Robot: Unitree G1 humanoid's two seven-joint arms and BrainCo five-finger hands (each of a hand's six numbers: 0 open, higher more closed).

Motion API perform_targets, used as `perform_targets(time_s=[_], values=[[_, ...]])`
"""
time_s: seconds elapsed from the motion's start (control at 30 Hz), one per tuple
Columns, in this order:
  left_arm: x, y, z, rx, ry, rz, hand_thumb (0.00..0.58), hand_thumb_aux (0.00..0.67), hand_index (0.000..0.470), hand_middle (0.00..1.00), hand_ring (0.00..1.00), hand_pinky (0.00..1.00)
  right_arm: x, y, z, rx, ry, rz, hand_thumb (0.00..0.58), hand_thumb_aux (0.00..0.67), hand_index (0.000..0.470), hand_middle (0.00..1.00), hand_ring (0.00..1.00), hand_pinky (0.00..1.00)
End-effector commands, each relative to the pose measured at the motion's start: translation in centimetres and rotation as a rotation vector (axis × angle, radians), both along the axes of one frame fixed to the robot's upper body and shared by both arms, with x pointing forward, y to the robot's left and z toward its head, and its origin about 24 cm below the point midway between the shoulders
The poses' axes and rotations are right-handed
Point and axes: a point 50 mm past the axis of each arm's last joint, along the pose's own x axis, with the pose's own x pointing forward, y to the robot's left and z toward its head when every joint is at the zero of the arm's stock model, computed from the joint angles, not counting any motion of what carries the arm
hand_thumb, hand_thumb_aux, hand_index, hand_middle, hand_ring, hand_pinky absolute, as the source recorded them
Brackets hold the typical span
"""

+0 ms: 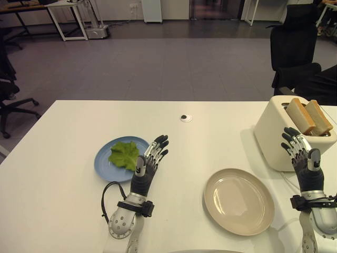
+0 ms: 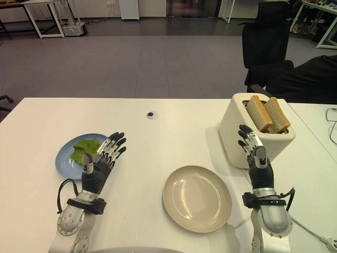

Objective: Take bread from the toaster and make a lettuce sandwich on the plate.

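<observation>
Judging from my feed, nothing is assembled: two browned bread slices [image 1: 300, 116] stand in the glossy white rounded toaster [image 1: 271, 139] at right, a crinkled green lettuce leaf [image 1: 124, 154] lies on the small blue plate [image 1: 104, 163] left of centre, and the smooth beige round plate [image 1: 239, 203] is bare. My left robot hand [image 1: 145, 168] and right robot hand [image 1: 303, 158] are open, gripping nothing.

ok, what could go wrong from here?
1. The two slices sit tilted side by side in the toaster; the right hand, open beside it, might drag both out or tip it.
2. A cable lies by the right wrist and could snag.
3. The left hand is at the blue plate rim; reaching for lettuce may shove it.
</observation>
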Motion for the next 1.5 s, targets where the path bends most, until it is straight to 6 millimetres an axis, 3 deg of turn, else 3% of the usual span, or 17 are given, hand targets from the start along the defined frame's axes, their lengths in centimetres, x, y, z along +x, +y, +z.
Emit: perform_targets(time_s=[0.03,0.3,0.37,0.67,0.77,0.93,1.13,1.23,1.27,1.33,1.4,1.5], values=[[0.4,0.0,0.0,0.007,-0.001,-0.002,0.0,0.0,0.0,0.0,0.0,0.0,1.1,-1.8,1.2,-0.108,-0.017,-0.038,0.0,0.0,0.0,0.0,0.0,0.0],[0.6,0.3,0.2,0.026,-0.012,-0.01,0.0,0.0,0.0,0.0,0.0,0.0,0.2,0.1,-1.4,-0.058,0.047,0.011,0.0,0.0,0.0,0.0,0.0,0.0],[0.5,0.4,0.2,0.029,-0.012,-0.012,0.0,0.0,0.0,0.0,0.0,0.0,0.1,0.0,-1.2,-0.068,0.033,0.003,0.0,0.0,0.0,0.0,0.0,0.0],[0.2,0.7,0.3,0.034,-0.014,-0.002,0.0,0.0,0.0,0.0,0.0,0.0,2.0,-4.7,6.8,-0.371,-0.178,-0.155,0.0,0.0,0.0,0.0,0.0,0.0],[0.2,0.6,0.4,0.032,-0.017,0.0,0.0,0.0,0.0,0.0,0.0,0.0,2.9,-6.6,7.8,-0.497,-0.128,-0.225,0.0,0.0,0.0,0.0,0.0,0.0],[0.2,0.5,0.3,0.028,-0.018,0.005,0.0,0.0,0.0,0.0,0.0,0.0,4.5,-10.1,5.6,-0.6,0.057,-0.312,0.0,0.0,0.0,0.0,0.0,0.0],[0.2,0.5,0.3,0.027,-0.022,0.013,0.0,0.0,0.0,0.0,0.0,0.0,5.7,-11.7,2.7,-0.639,0.188,-0.336,0.0,0.0,0.0,0.0,0.0,0.0],[0.3,0.6,0.4,0.028,-0.026,0.014,0.0,0.0,0.0,0.0,0.0,0.0,6.3,-12.2,1.9,-0.654,0.213,-0.354,0.152,0.095,0.066,0.0,0.0,0.0],[0.3,0.6,0.4,0.028,-0.027,0.015,0.0,0.0,0.0,0.0,0.0,0.0,6.5,-12.2,1.8,-0.668,0.213,-0.357,0.251,0.166,0.116,0.0,0.0,0.0],[0.3,0.7,0.4,0.03,-0.028,0.016,0.0,0.0,0.0,0.0,0.0,0.0,6.9,-12.3,1.7,-0.687,0.212,-0.369,0.392,0.289,0.203,0.0,0.0,0.0],[0.3,0.8,0.4,0.032,-0.028,0.016,0.0,0.0,0.0,0.0,0.0,0.0,7.0,-12.5,1.7,-0.697,0.211,-0.386,0.438,0.339,0.238,0.0,0.0,0.0],[0.3,0.9,0.3,0.034,-0.028,0.015,0.0,0.0,0.0,0.0,0.0,0.0,7.2,-13.0,1.8,-0.709,0.208,-0.415,0.454,0.357,0.251,0.0,0.0,0.0]])
